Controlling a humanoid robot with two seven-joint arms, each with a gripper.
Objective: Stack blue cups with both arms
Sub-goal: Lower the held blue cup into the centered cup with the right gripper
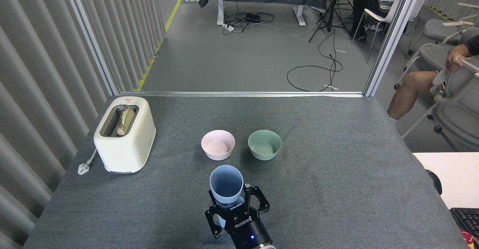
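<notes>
My right gripper (pixel 232 206) clasped a blue cup (pixel 226 184) upright; the pink bowl (pixel 218 144) and green bowl (pixel 264 144) sat beyond it.

One blue cup (pixel 226 184) showed clearly, a second hidden below it. Two bowls stood there, one pink (pixel 217 144) and one green (pixel 264 144), plus one toaster (pixel 124 134).
</notes>
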